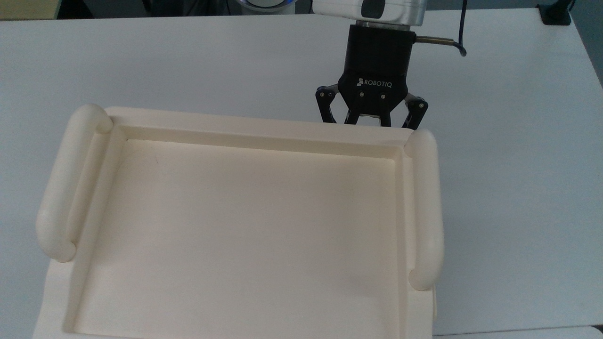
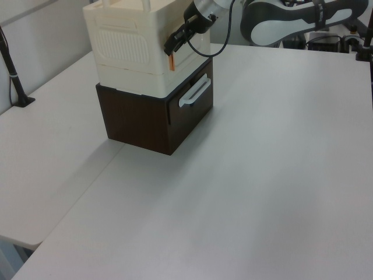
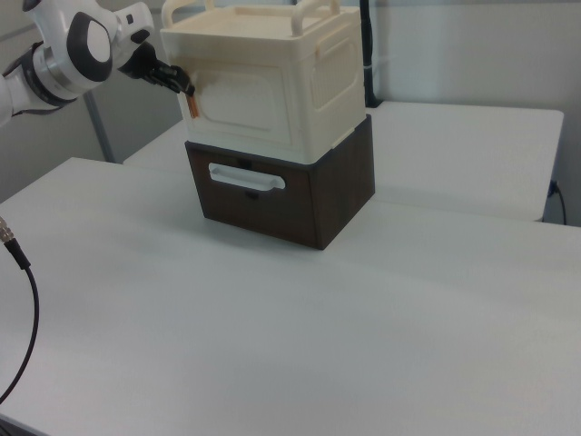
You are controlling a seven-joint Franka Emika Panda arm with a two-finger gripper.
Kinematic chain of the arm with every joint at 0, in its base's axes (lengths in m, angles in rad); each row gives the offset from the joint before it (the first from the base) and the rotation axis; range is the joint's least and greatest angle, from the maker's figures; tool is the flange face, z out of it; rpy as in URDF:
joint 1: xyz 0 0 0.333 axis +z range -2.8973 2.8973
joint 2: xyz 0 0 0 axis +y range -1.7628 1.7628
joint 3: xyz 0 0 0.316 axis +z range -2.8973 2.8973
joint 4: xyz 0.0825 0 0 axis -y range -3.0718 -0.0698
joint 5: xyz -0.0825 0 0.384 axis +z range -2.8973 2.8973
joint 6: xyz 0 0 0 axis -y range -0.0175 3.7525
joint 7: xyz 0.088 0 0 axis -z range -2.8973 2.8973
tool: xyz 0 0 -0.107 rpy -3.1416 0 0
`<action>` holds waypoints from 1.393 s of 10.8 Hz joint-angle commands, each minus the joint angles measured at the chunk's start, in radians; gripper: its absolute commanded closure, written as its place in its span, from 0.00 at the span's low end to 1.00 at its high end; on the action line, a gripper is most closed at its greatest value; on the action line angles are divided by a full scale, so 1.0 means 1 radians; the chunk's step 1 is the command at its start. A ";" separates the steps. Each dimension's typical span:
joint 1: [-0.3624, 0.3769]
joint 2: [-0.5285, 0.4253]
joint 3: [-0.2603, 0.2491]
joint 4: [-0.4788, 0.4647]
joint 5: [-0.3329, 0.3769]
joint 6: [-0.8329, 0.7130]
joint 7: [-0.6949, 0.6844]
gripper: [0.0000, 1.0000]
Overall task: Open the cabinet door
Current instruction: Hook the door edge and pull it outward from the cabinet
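Note:
The cream cabinet (image 2: 125, 49) stands on a dark brown drawer box (image 2: 137, 119). Its cabinet door (image 3: 238, 102) is the front panel and lies flush and closed, seen at a slant in the left view as the cabinet door (image 2: 195, 55). An orange tab (image 3: 192, 107) sits at the door's edge at the right view's left, and the left view has this orange tab (image 2: 172, 62) too. My gripper (image 3: 184, 89) is at the tab's upper end, jaws drawn in on it. In the top view my gripper (image 1: 370, 123) dips behind the recessed tray top's (image 1: 254, 129) far rim, tips hidden.
The drawer box carries a white handle (image 3: 246, 177). Two rounded rails (image 1: 424, 207) flank the tray top. The white table (image 2: 262, 175) is open in front of the cabinet. A black cable (image 3: 20, 272) hangs at the right view's left.

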 commanded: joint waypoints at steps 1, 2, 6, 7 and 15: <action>0.004 0.007 -0.020 0.018 -0.034 0.007 0.029 0.83; 0.005 0.001 -0.018 0.017 -0.035 0.006 0.029 0.84; 0.013 -0.065 -0.009 -0.061 -0.026 -0.027 0.026 0.87; 0.024 -0.088 -0.007 -0.088 -0.019 -0.059 0.026 0.87; 0.022 -0.165 -0.011 -0.106 0.213 -0.442 -0.185 0.84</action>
